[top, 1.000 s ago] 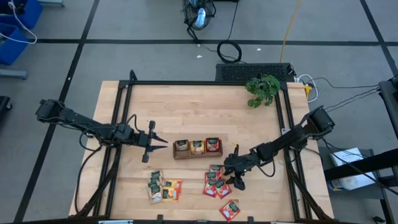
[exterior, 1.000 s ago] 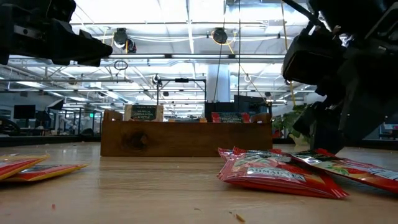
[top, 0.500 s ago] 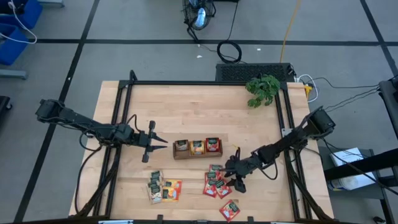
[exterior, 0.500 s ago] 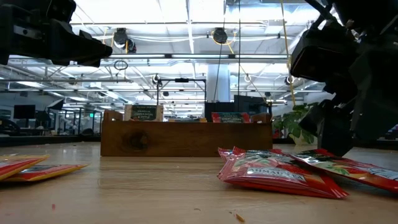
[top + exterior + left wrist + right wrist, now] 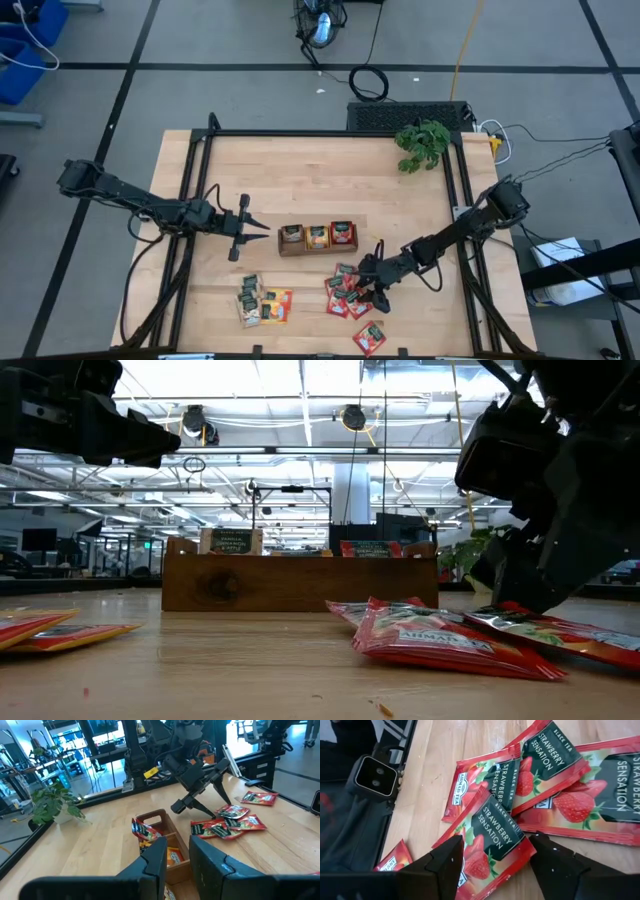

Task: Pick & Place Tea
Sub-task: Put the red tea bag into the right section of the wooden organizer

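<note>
At the tabletop's (image 5: 300,190) 5 o'clock:
Right tool (image 5: 492,857): fingers apart, straddling a red tea packet (image 5: 487,840), likely lining up a grab.
Left tool (image 5: 255,229): waiting at 9 o'clock beside the tray (image 5: 318,238), fingers slightly apart, empty.

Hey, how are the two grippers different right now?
The right gripper is down over the pile of red tea sachets, fingers spread open on either side of one. The left gripper hangs over bare table left of the wooden tray, jaws nearly closed and empty. Both are dark, two-fingered.
</note>
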